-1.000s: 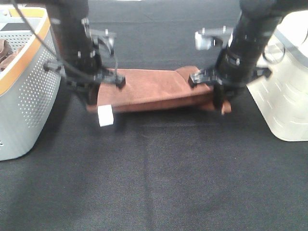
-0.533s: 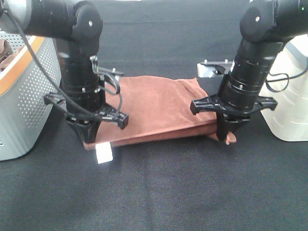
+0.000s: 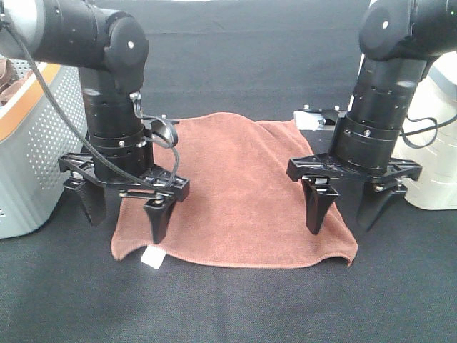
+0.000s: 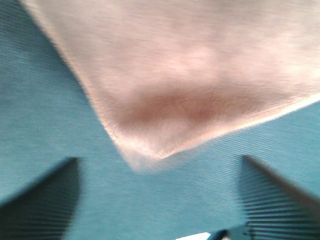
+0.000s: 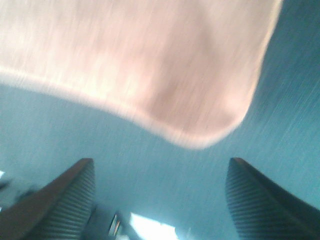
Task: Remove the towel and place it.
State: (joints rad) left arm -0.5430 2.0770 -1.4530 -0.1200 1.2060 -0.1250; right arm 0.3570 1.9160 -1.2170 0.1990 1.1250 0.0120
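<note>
The reddish-brown towel lies spread flat on the black table cloth, its small white tag at the front left corner. My left gripper is open and empty just above the towel's front left corner; the left wrist view shows that corner between its wide-apart fingers. My right gripper is open and empty above the towel's front right corner, which the right wrist view shows beyond its spread fingers. Both wrist views are blurred.
A grey perforated basket with an orange rim stands at the left, a bunched brown cloth inside it. A cream basket stands at the right. A small silver part is mounted on my right arm.
Both grippers carried the hanging, folded towel toward the front, then let go of its corners and opened. The towel now lies spread flat.
</note>
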